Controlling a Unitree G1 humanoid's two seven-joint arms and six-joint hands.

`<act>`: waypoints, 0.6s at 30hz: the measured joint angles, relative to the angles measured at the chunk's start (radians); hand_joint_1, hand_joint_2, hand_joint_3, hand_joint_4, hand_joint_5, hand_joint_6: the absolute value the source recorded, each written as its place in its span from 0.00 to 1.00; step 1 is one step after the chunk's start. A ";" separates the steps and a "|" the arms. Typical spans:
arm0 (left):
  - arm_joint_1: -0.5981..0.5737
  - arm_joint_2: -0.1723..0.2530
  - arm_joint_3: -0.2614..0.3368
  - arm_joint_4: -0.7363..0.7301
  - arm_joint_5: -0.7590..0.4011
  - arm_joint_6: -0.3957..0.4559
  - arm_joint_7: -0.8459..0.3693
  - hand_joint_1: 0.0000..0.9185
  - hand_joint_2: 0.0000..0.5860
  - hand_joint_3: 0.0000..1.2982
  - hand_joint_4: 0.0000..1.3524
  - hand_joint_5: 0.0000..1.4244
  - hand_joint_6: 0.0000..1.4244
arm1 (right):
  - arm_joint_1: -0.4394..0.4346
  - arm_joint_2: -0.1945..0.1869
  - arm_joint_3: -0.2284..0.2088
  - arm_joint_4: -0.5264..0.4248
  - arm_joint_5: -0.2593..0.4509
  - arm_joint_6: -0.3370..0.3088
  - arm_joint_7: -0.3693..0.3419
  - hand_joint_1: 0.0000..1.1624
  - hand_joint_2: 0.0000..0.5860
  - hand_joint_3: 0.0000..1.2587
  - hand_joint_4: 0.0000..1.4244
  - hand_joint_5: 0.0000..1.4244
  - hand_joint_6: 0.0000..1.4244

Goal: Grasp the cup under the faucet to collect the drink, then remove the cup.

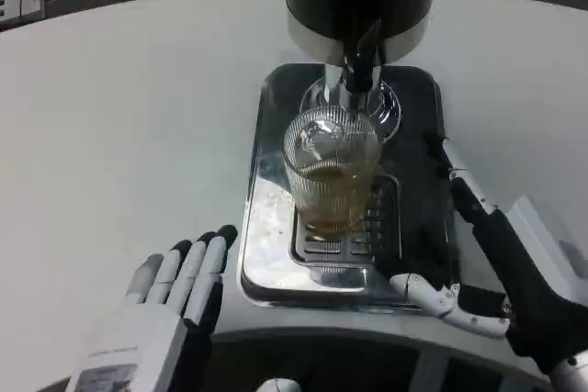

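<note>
Ribbed clear cup [331, 176] part-filled with amber drink under black faucet [361, 66] on steel tray [262, 227], left hand [175, 305] flat, empty above worktop [129, 135], right hand [478, 263] spread open beside tray, holding nothing

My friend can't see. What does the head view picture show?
A ribbed clear cup partly filled with amber drink stands on a metal drip tray under a dispenser's faucet. The robot's left hand and right hand are open beside the tray.
</note>
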 measured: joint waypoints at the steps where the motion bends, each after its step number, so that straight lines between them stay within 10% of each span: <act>1: -0.002 0.003 -0.001 0.004 0.000 -0.007 0.004 0.00 0.30 0.00 0.00 0.00 0.00 | -0.010 0.003 0.003 0.008 0.004 0.010 0.001 0.52 0.39 0.00 0.03 0.08 0.16; 18: -0.008 0.004 -0.008 0.005 0.001 -0.008 0.004 0.00 0.31 0.00 0.00 0.00 0.00 | -0.138 0.030 0.047 0.130 0.096 0.030 0.019 0.54 0.38 0.00 0.04 0.09 0.18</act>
